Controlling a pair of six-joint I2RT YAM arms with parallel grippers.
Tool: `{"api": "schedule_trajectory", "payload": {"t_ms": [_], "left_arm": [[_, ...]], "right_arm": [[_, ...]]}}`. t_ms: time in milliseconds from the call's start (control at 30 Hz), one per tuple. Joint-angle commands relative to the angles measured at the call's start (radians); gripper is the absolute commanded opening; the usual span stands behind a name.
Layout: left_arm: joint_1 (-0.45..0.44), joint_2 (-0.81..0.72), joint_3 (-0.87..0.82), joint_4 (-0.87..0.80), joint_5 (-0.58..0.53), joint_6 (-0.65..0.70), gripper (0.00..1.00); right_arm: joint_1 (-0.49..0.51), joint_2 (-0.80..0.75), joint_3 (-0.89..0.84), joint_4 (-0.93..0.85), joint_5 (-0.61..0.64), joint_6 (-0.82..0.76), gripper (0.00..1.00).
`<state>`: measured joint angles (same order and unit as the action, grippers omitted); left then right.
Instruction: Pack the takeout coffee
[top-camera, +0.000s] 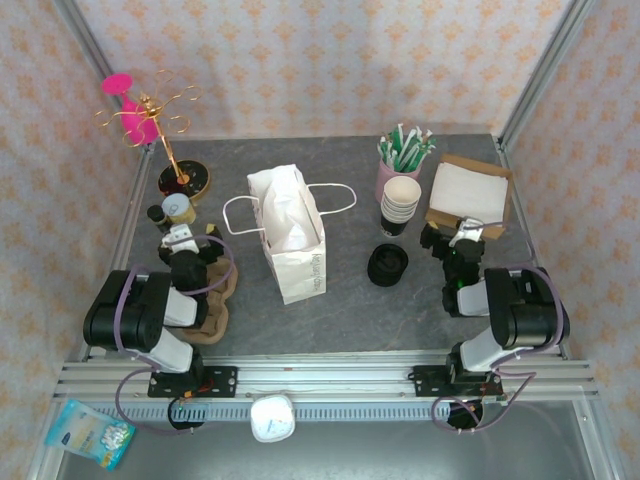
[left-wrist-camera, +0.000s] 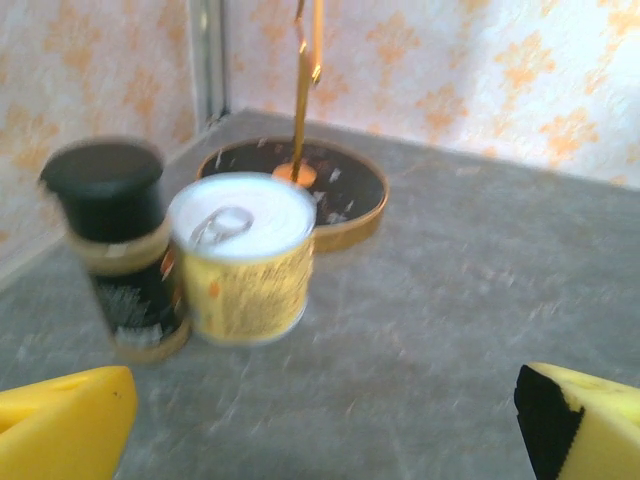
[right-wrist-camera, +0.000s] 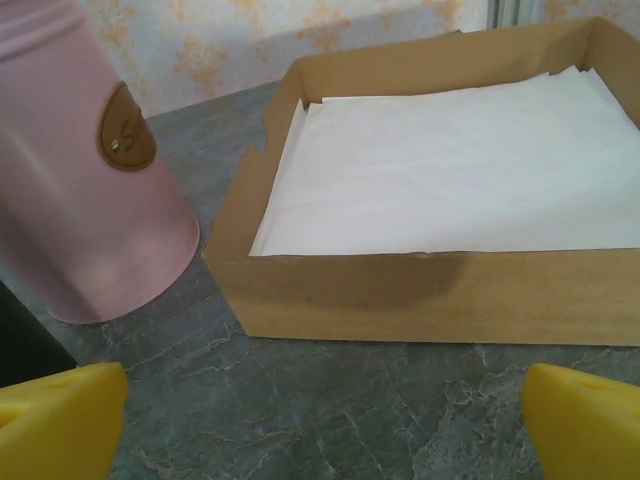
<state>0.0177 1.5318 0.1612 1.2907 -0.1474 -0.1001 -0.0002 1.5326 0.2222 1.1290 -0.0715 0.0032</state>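
Jaws on left gripper (left-wrist-camera: 320, 430) and right gripper (right-wrist-camera: 320, 425) stand wide, empty (takeout coffee's position cannot be told); best grip the top cup upright by its wall, off the nested stack (top-camera: 400, 203), upper right.

Small black-capped jar stands upright, far left.
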Motion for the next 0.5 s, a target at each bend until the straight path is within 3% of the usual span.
{"api": "schedule_trajectory", "payload": {"t_ms": [0,467], "left_arm": [[-0.03,0.01,0.029,0.092,-0.046,0.055,0.99],[-0.035,0.005,0.038,0.061,-0.037,0.062,0.99]], "right_arm": [[0.022,-0.014,0.004,0.114,0.025,-0.05,1.0],[0.022,-0.014,0.01,0.101,0.021,-0.049,1.0]]}}
